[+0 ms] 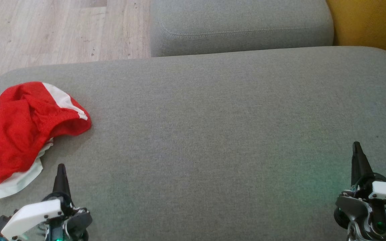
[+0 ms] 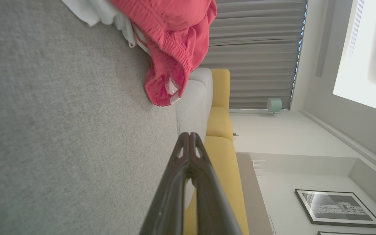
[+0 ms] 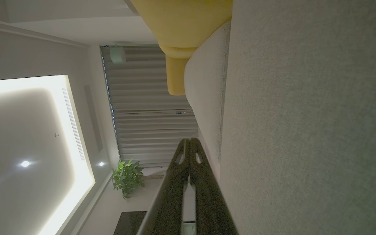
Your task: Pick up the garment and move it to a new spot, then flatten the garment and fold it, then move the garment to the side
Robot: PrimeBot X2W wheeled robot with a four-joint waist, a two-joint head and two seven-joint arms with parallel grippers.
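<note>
One red mesh garment with white panels, crumpled in a heap at the left end of the grey sofa seat. Just ahead and to the left of the left hand, near it but not touching. Left hand clenched, jaws pressed together, grasping nothing, over the seat's near left part. Right hand likewise clenched and empty, at the seat's near right end, well apart from the garment. Two hands, one garment. Second grey cushion beyond the seat's far edge; wooden floor off its far left corner.
</note>
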